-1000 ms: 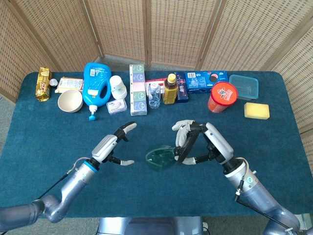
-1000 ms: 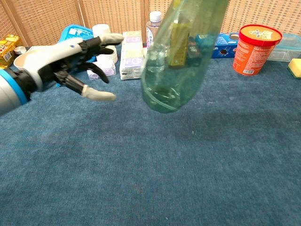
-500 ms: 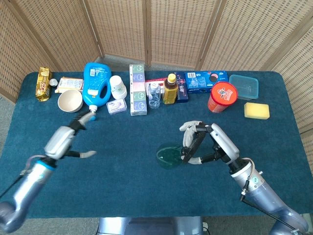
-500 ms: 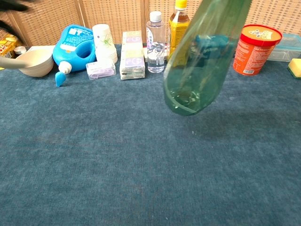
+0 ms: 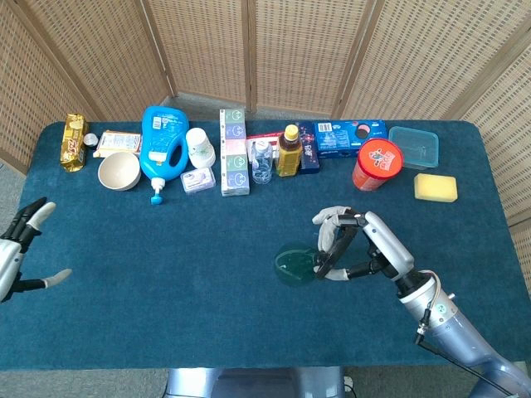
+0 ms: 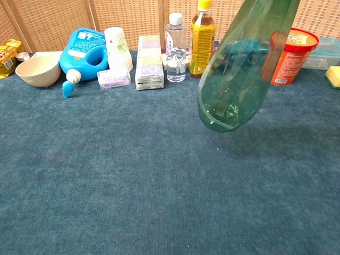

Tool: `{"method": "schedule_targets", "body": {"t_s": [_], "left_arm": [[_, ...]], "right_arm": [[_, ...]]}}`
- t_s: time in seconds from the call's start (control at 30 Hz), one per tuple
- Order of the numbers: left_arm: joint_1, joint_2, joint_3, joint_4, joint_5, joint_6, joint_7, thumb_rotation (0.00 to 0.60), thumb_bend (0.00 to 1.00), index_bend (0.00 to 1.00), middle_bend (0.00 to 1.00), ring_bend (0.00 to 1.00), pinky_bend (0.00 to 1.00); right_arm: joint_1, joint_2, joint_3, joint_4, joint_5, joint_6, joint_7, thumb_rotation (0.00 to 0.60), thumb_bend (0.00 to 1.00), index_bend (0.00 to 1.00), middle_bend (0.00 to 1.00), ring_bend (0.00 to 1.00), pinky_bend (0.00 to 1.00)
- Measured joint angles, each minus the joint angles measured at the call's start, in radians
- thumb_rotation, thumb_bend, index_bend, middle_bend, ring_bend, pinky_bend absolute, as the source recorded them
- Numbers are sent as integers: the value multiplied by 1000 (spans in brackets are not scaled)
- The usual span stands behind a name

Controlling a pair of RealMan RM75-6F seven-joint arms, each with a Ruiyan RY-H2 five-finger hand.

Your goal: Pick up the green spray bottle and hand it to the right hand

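The green spray bottle [image 5: 296, 265] is translucent and hangs above the blue table, held by my right hand [image 5: 357, 246], whose fingers wrap its upper part. In the chest view the bottle [image 6: 241, 69] fills the upper right, its round base pointing down and toward the camera; the hand holding it is out of that frame. My left hand [image 5: 21, 249] is at the far left edge of the head view, over the table's left edge, fingers spread and empty.
Along the far edge stand a snack pack [image 5: 75, 143], a bowl [image 5: 119, 171], a blue detergent jug [image 5: 162, 143], paper cups [image 5: 200, 148], a tall box [image 5: 234, 152], a water bottle [image 5: 261, 161], a yellow bottle [image 5: 289, 150], a red tub [image 5: 377, 164], a lidded container [image 5: 413, 146] and a sponge [image 5: 436, 187].
My left hand has drawn back leftward from beside the bottle to the table's left edge. My right hand has carried the bottle slightly rightward.
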Motion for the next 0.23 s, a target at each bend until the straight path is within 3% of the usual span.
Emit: {"method": "schedule_targets", "body": {"t_s": [0.13, 0.23], "left_arm": [[41, 5, -6, 15, -39, 32, 13, 600, 0, 0, 0, 0, 227], [79, 3, -16, 21, -77, 64, 57, 600, 0, 0, 0, 0, 80]], "right_arm": [[-4, 3, 1, 8, 8, 2, 0, 600, 397, 692, 683, 324, 239], [-8, 7, 1, 14, 11, 1, -5, 600, 397, 692, 683, 324, 239]]}}
